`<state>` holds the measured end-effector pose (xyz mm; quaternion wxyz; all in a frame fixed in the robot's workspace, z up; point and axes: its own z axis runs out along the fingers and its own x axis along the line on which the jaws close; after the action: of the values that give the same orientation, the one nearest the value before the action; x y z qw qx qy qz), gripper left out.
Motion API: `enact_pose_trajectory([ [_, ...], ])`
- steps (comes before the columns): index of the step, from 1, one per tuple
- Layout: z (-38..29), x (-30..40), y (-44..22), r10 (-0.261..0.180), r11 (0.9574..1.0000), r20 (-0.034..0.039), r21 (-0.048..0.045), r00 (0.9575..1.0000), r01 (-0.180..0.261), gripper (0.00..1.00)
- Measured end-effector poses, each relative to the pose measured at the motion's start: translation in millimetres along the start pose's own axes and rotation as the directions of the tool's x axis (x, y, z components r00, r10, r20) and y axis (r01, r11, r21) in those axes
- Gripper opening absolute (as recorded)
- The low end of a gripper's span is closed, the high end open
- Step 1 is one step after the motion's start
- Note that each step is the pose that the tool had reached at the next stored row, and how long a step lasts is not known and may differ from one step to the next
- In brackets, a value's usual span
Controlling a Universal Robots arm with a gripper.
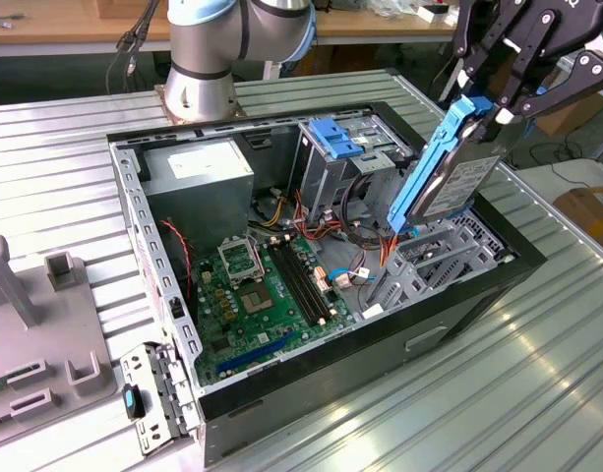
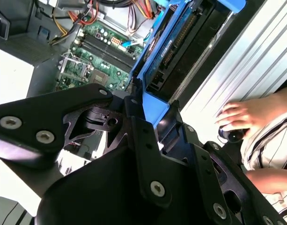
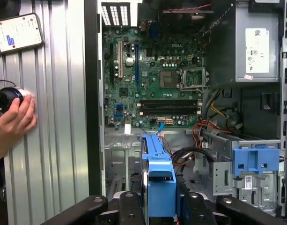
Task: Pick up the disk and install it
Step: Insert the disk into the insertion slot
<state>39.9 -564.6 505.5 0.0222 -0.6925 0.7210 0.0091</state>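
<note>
We grip the disk (image 1: 449,185) by its upper end, gripper (image 1: 481,110) clenched tight on it; in the exterior view its long axis slants from one o'clock to seven, lower end just over the grey drive bay (image 1: 441,254).

A robotics lab or electronics workshop, seen from my post: my arm's base (image 1: 198,59) is bolted to a ribbed metal table (image 1: 537,393), where an opened desktop computer case (image 1: 458,315) lies with its motherboard (image 1: 262,295) bared. A wooden workbench (image 1: 65,25) with trailing cables runs behind. A person's hand (image 3: 14,122) rests on a black knob (image 3: 3,101) near a phone (image 3: 17,33).
</note>
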Motion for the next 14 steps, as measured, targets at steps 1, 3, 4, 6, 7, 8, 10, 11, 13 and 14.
enact_pose_trajectory([
  [1, 0.1, 0.3, -4.6, 0.0, 1.0, 0.0, -0.0001, 1.0, 0.0, 0.37],
  [3, 0.2, 1.8, -8.9, 0.001, 1.0, 0.0001, 0.0, 1.0, -0.001, 0.37],
  [4, 0.1, 3.3, -10.6, 0.001, 1.0, 0.0, 0.0, 1.0, -0.001, 0.37],
  [6, 0.1, 6.0, -12.4, 0.002, 1.0, 0.0, 0.0, 1.0, -0.002, 0.37],
  [7, 0.0, 7.7, -13.1, 0.003, 1.0, -0.0001, 0.0, 1.0, -0.003, 0.37],
  [8, 0.0, 9.9, -13.7, 0.003, 1.0, 0.0, 0.0001, 1.0, -0.003, 0.37],
  [10, 0.8, 11.8, -14.0, 0.004, 1.0, 0.0002, 0.0001, 1.0, -0.004, 0.37],
  [11, 3.6, 12.0, -14.2, 0.004, 1.0, 0.0001, 0.0001, 1.0, -0.004, 0.37],
  [13, 4.2, 12.0, -14.2, 0.004, 1.0, 0.0, 0.0001, 1.0, -0.004, 0.37],
  [14, 4.2, 12.0, -14.2, 0.004, 1.0, -0.0002, 0.0001, 1.0, -0.004, 0.37],
])
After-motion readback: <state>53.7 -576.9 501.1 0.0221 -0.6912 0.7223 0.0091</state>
